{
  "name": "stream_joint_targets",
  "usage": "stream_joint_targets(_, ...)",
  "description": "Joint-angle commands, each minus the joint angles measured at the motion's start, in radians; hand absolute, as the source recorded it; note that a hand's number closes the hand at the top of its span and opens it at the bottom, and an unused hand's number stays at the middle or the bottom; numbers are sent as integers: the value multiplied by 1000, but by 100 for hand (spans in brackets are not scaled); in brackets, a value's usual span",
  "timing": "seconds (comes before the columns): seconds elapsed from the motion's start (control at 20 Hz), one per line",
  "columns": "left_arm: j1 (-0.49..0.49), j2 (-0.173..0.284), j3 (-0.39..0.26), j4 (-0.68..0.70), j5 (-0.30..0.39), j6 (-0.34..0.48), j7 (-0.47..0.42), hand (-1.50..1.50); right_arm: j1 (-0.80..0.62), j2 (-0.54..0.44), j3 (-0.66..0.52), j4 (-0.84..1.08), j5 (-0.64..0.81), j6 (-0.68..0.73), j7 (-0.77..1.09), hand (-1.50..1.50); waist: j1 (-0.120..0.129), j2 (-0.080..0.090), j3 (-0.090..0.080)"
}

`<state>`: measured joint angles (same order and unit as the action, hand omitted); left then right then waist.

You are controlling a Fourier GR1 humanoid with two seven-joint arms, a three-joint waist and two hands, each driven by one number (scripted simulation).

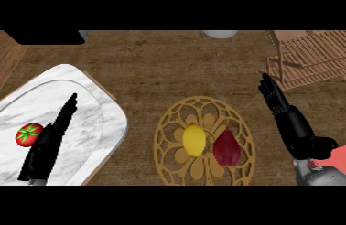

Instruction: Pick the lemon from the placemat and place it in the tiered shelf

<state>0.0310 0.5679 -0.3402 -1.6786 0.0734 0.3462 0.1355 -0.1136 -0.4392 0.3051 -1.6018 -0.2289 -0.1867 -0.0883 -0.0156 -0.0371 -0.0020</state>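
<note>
The lemon [194,139] is seen lying on the round gold placemat [174,123] at about six o'clock on the wooden tabletop [155,64], touching or just beside a dark red fruit [225,147] on its three o'clock side. The tiered shelf [307,59], made of wooden slats, is found at two o'clock. The right robot hand [292,123] is held released, with fingers straight and pointed toward twelve o'clock, between the placemat and the shelf; nothing is grasped by it. The left robot hand [49,141] is likewise released and resting at eight o'clock over a white marble board [101,105], just beside a tomato [28,134].

The step in hand is judged to be the reach toward the lemon, with no grasp yet made. It would best be done by the right robot hand, since the shelf lies on that side. The lemon should be approached from above and from its nine o'clock side or its ends, so that the red fruit is not nudged or caught between the fingers. The fingers should be closed only once the lemon is centred, and the lemon lifted well clear of the placemat before it is carried toward two o'clock.
</note>
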Motion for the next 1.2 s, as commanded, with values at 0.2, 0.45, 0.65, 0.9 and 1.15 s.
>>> stream_joint_targets(0.2,-129,-141,18,69,40,-14,-71,0,-14,93,-57,-155,54,-290,295,-150,-20,34,-2)
stream_joint_targets(0.45,-98,-133,28,42,71,-24,-69,0,121,-37,-133,67,234,-421,231,150,-66,60,-22)
stream_joint_targets(0.65,-128,-168,15,98,79,-47,-96,0,170,236,-123,47,354,-794,137,-150,-31,42,-1)
stream_joint_targets(0.9,-159,-218,19,203,67,-69,-160,0,336,397,-65,-156,308,-845,-123,-150,-12,35,2)
stream_joint_targets(1.15,-205,-239,39,238,74,-105,-147,0,387,205,69,-240,379,-649,119,-150,6,38,0)
